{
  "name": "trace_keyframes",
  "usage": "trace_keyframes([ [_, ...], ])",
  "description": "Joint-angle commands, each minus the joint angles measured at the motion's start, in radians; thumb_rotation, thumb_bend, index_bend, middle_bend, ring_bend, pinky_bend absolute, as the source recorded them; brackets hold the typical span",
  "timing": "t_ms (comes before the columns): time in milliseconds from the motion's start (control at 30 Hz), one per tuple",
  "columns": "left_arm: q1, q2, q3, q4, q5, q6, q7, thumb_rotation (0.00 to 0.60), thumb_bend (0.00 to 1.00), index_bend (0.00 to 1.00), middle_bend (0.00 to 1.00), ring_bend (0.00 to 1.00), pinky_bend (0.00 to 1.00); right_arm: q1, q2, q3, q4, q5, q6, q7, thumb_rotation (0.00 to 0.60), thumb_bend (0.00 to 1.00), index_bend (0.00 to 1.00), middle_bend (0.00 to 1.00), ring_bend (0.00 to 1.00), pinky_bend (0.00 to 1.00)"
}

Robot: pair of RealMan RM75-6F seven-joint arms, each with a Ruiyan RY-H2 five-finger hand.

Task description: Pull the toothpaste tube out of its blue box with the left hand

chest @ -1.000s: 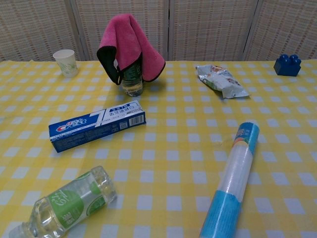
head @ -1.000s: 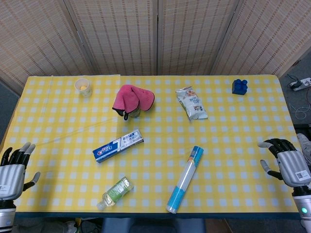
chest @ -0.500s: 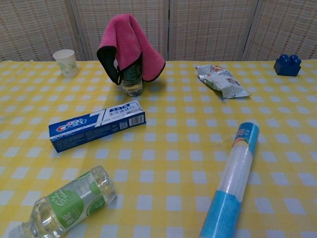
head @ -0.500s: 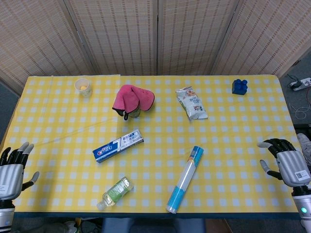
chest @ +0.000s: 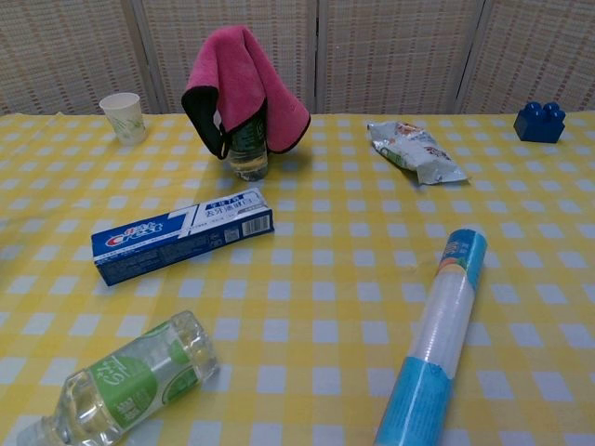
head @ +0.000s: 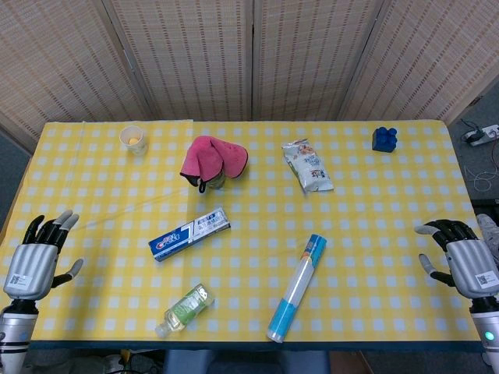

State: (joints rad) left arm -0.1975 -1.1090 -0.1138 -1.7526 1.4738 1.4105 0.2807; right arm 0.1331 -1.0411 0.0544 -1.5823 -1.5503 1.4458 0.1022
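Observation:
The blue toothpaste box (head: 189, 234) lies flat near the table's middle, slanted, its ends closed; the chest view shows the same box (chest: 182, 235) with no tube visible outside it. My left hand (head: 37, 259) hovers at the table's left edge, well left of the box, fingers spread and holding nothing. At the right edge my right hand (head: 461, 259) is also open and empty. Neither hand appears in the chest view.
A green-labelled bottle (head: 184, 309) lies in front of the box, a blue and clear roll (head: 297, 287) to its right. Further back are a pink cloth over a bottle (head: 212, 161), a paper cup (head: 133, 139), a snack bag (head: 307, 165) and a blue block (head: 384, 139).
My left hand has risen and moved inward over the table's left edge. The right hand and all objects have stayed put.

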Motion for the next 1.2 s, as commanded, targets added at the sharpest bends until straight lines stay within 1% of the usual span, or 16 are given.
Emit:
trace_keyframes([
  [33, -0.055, 0.004, -0.024, -0.015, 0.011, -0.057, -0.035, 0.600, 0.28, 0.14, 0.13, 0.16, 0.05, 0.002, 0.004, 0.003, -0.005, 0.003, 0.000, -0.006, 0.600, 0.32, 0.32, 0.29, 0.21, 0.19],
  [233, -0.148, -0.026, -0.048, -0.021, 0.006, -0.156, -0.002, 0.600, 0.27, 0.13, 0.13, 0.16, 0.05, 0.004, 0.019, 0.013, -0.023, 0.013, 0.001, -0.024, 0.600, 0.32, 0.32, 0.28, 0.21, 0.19],
  [367, -0.211, -0.058, -0.061, -0.027, -0.022, -0.230, 0.033, 0.600, 0.27, 0.11, 0.13, 0.16, 0.05, 0.005, 0.026, 0.016, -0.033, 0.017, 0.001, -0.034, 0.600, 0.32, 0.32, 0.28, 0.21, 0.19],
  [533, -0.272, -0.104, -0.067, -0.024, -0.058, -0.296, 0.093, 0.600, 0.26, 0.10, 0.13, 0.16, 0.05, 0.004, 0.031, 0.016, -0.039, 0.021, -0.001, -0.039, 0.600, 0.32, 0.32, 0.28, 0.21, 0.19],
  [667, -0.315, -0.151, -0.067, -0.004, -0.094, -0.335, 0.164, 0.600, 0.26, 0.10, 0.13, 0.16, 0.05, 0.002, 0.032, 0.013, -0.042, 0.024, -0.005, -0.041, 0.600, 0.32, 0.32, 0.28, 0.21, 0.19],
  [767, -0.342, -0.187, -0.066, -0.002, -0.164, -0.372, 0.219, 0.600, 0.26, 0.10, 0.13, 0.16, 0.05, -0.001, 0.030, 0.012, -0.042, 0.030, -0.006, -0.042, 0.600, 0.32, 0.32, 0.28, 0.21, 0.19],
  [867, -0.361, -0.222, -0.066, -0.006, -0.226, -0.384, 0.262, 0.600, 0.26, 0.10, 0.13, 0.16, 0.05, -0.002, 0.029, 0.011, -0.040, 0.032, -0.008, -0.041, 0.600, 0.32, 0.32, 0.28, 0.21, 0.19],
  [967, -0.377, -0.253, -0.060, -0.003, -0.267, -0.389, 0.295, 0.600, 0.26, 0.10, 0.13, 0.16, 0.05, -0.003, 0.028, 0.010, -0.038, 0.035, -0.010, -0.039, 0.600, 0.32, 0.32, 0.28, 0.21, 0.19],
  [1200, -0.410, -0.310, -0.042, 0.015, -0.331, -0.388, 0.359, 0.600, 0.26, 0.10, 0.13, 0.16, 0.05, -0.007, 0.024, 0.006, -0.029, 0.036, -0.010, -0.032, 0.600, 0.32, 0.32, 0.28, 0.21, 0.19],
])
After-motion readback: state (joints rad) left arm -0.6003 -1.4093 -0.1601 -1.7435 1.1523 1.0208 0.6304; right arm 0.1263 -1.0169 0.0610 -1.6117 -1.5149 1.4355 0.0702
